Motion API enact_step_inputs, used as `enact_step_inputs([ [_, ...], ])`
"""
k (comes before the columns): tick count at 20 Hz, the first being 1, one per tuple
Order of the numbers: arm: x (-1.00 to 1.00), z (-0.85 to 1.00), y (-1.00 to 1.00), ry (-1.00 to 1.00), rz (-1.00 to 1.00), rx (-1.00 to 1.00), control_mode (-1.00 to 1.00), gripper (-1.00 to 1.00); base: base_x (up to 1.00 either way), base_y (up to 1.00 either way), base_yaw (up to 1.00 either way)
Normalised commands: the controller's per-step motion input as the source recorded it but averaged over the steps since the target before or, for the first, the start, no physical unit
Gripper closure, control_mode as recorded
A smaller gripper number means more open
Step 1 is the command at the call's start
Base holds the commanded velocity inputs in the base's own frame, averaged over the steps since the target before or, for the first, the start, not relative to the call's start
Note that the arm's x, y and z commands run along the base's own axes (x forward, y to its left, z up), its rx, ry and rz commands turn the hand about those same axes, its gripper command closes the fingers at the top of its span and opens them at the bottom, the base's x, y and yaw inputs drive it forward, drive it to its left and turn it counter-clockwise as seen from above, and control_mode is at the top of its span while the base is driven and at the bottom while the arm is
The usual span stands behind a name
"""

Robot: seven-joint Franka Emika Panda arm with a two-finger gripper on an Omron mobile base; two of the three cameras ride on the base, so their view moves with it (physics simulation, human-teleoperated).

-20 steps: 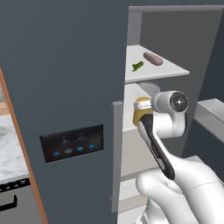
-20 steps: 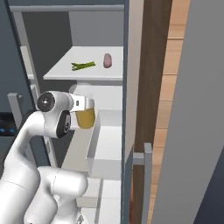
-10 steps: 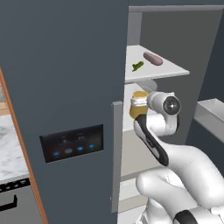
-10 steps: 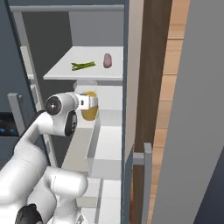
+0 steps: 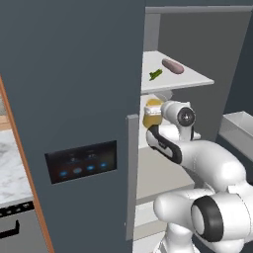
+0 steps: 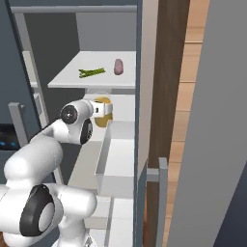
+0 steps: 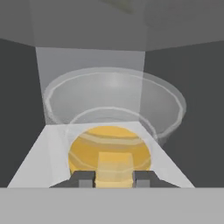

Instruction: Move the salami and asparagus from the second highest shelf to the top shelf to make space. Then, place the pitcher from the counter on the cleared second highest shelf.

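Observation:
In the hand view my gripper [image 7: 113, 179] is shut on the pitcher [image 7: 109, 148], a mustard-yellow vessel with a pale translucent upper rim, its handle between my fingers. The pitcher is over the white second highest shelf [image 7: 39, 162], with dark fridge walls on both sides. From the base views the pitcher [image 5: 152, 112] [image 6: 103, 112] is just under the top shelf [image 5: 185, 81] [image 6: 72, 79], in front of my white hand. On the top shelf lie the pinkish salami [image 5: 173, 66] [image 6: 118, 66] and the thin green asparagus [image 5: 155, 74] [image 6: 91, 73], side by side.
The dark grey fridge door with a control panel [image 5: 81, 163] stands close on the left. A white bin [image 6: 116, 159] sits below the pitcher, and another bin [image 5: 239, 128] on the right. The marble counter [image 5: 10, 173] is at far left. A wooden panel [image 6: 169, 72] flanks the fridge.
My arm has reached further forward, carrying the pitcher deeper into the fridge under the top shelf. The salami and asparagus have not moved.

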Motion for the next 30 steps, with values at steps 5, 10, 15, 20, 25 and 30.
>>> enact_step_inputs([
  [5,0.20,0.00,0.00,0.00,0.00,0.00,-1.00,-1.00,0.00,0.00,0.00],
  [10,0.01,0.01,0.00,0.00,0.00,0.00,-1.00,-1.00,0.00,0.00,0.00],
  [15,0.00,0.00,0.00,0.00,0.00,0.00,-1.00,-1.00,0.00,0.00,0.00],
  [20,-0.12,0.00,0.00,0.00,0.00,0.00,-1.00,-1.00,0.00,0.00,0.00],
  [25,-0.59,0.00,0.10,0.00,0.00,0.00,-1.00,-1.00,0.00,0.00,0.00],
  [30,-0.96,0.19,0.32,0.00,0.00,-0.03,-1.00,-1.00,0.00,0.00,0.00],
])
